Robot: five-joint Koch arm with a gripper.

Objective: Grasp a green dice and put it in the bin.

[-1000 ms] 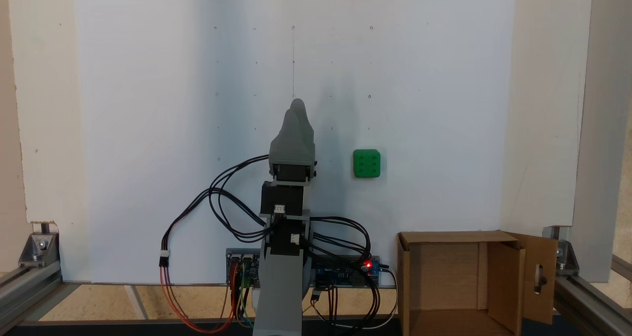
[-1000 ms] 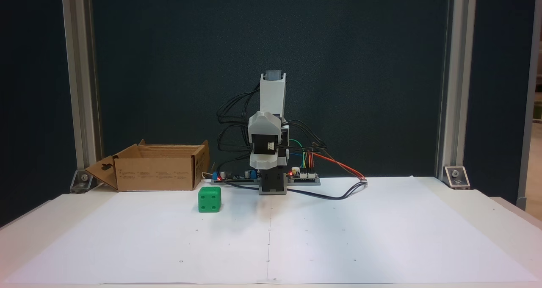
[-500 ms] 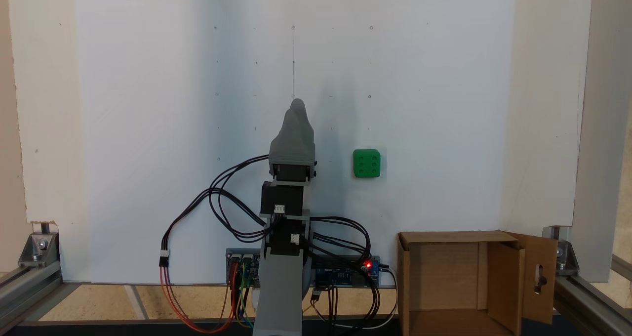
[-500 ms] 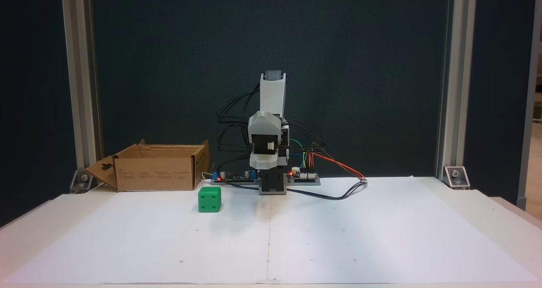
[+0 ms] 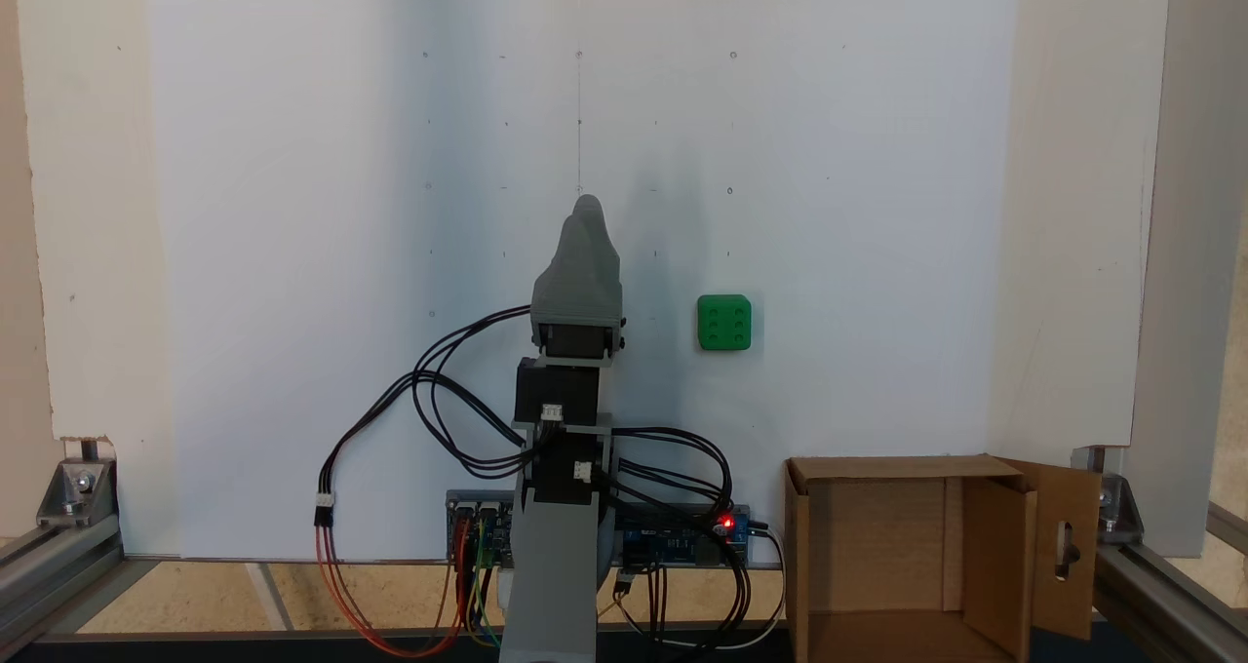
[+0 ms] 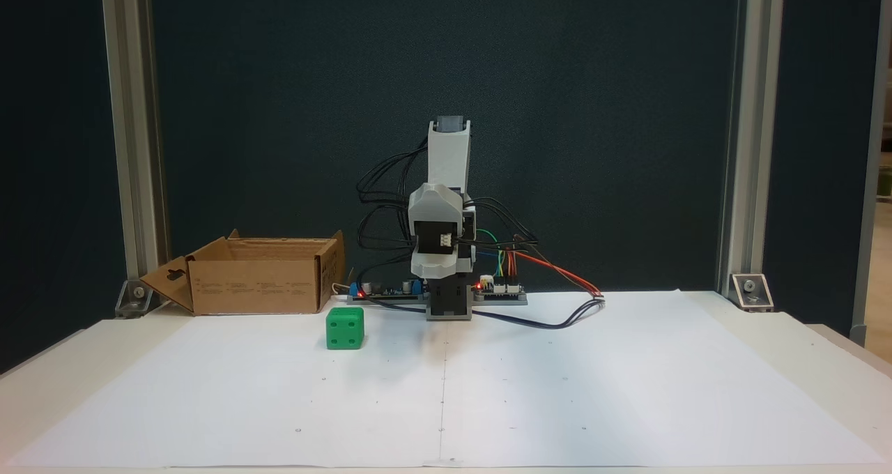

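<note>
The green dice [image 5: 723,323] [image 6: 345,328] sits on the white paper, apart from everything. The bin [image 5: 887,466] [image 6: 258,286], a brown cardboard box with open flaps, stands at the table's edge beside the arm's base; one flap has a slot cut-out [image 5: 1068,546]. The arm [image 6: 446,209] is folded upright over its base. Seen from above, my gripper [image 5: 585,203] points away from the base, its grey jaws together in a single tip and holding nothing. In that view the dice lies to the gripper's right, between it and the bin.
Electronics boards [image 5: 682,536] [image 6: 498,289] and loops of cable [image 5: 429,400] [image 6: 557,320] surround the arm's base. Aluminium frame posts [image 6: 132,146] [image 6: 739,146] stand at the table's corners. The white paper sheet [image 6: 557,390] covers most of the table.
The gripper's two tips look the same as one second ago in the view from above. The dice, the bin and the arm have not moved.
</note>
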